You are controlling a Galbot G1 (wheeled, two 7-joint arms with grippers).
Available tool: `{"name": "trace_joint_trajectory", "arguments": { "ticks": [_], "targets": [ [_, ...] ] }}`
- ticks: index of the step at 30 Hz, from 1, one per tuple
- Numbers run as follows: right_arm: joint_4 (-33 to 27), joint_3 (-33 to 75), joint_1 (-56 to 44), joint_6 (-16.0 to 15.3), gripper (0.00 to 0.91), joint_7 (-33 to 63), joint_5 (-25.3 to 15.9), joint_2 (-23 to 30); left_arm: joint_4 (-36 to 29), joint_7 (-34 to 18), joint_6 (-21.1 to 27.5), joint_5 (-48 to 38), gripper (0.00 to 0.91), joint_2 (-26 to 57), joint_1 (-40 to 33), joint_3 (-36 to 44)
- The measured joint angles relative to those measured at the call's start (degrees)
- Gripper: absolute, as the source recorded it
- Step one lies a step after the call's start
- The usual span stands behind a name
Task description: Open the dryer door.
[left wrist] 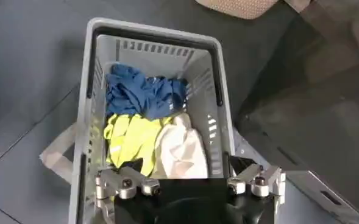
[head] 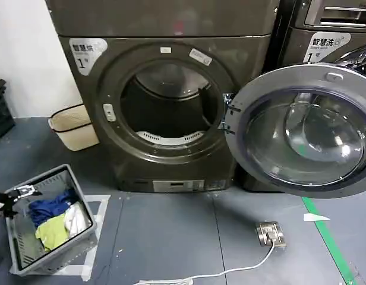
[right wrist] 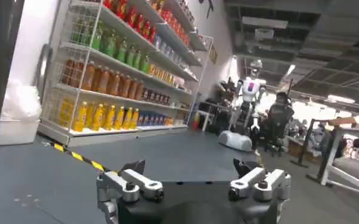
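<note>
A dark grey front-loading dryer (head: pixel 171 101) stands at the centre of the head view, its round glass door (head: pixel 305 130) swung fully open to the robot's right, leaving the drum opening bare. The left gripper (left wrist: pixel 191 182) hangs over a grey plastic laundry basket (head: pixel 82 222) on the floor at the lower left, fingers spread wide and empty above blue, yellow and white clothes (left wrist: pixel 145 131). The right gripper (right wrist: pixel 191 182) also stands released, holding nothing, facing shelves of bottles (right wrist: pixel 115 67).
</note>
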Motion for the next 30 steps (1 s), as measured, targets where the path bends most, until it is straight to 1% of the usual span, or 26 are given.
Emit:
{"name": "trace_joint_trajectory", "arguments": {
  "ticks": [30],
  "targets": [
    [0.4, 0.0, -0.1, 1.1, 0.907, -0.9, -0.2, 0.2, -0.8, 0.5, 0.0, 1.4, 0.907, -0.4, 0.1, 0.4]
  ]
}}
